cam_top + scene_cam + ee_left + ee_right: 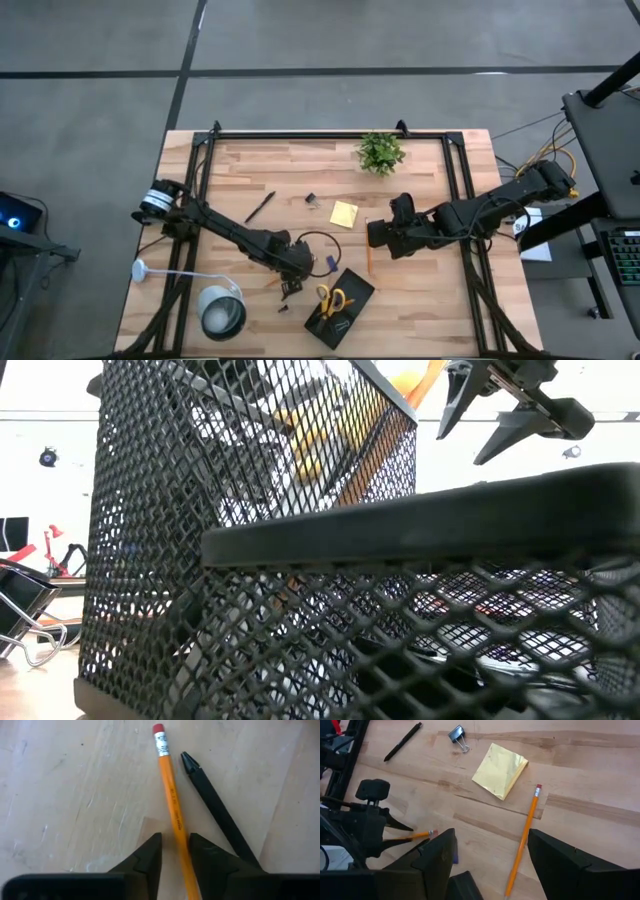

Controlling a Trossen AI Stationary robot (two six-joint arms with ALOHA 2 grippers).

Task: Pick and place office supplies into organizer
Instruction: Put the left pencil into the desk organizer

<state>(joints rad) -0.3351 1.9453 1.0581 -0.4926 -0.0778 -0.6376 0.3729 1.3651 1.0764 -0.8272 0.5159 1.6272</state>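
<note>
An orange pencil (171, 795) lies on the wooden table beside a black pen (215, 810), just left of the black mesh organizer (340, 305). My left gripper (290, 287) (175, 851) is down on the table, closing on this pencil. Yellow-handled scissors (333, 298) lie in the organizer. My right gripper (385, 236) (492, 865) hangs open above the table's middle, holding nothing. Below it lie a second orange pencil (525, 840), a yellow sticky-note pad (500, 770), a binder clip (457, 735) and another black pen (402, 742). My left gripper has the pencil's shaft (178, 837), not yet pinched, between its two fingers, well back from the eraser end (158, 729). The fingers come from above, pointing down, and lie across the pencil. The pencil lies flat on the table, its eraser end sticking out past the fingers.
A green potted plant (380, 152) stands at the far edge. A round lamp (222, 312) stands at the near left. A small blue piece (327, 265) and a tiny black piece (283, 308) lie near the organizer, whose mesh wall (260, 560) fills the low view.
</note>
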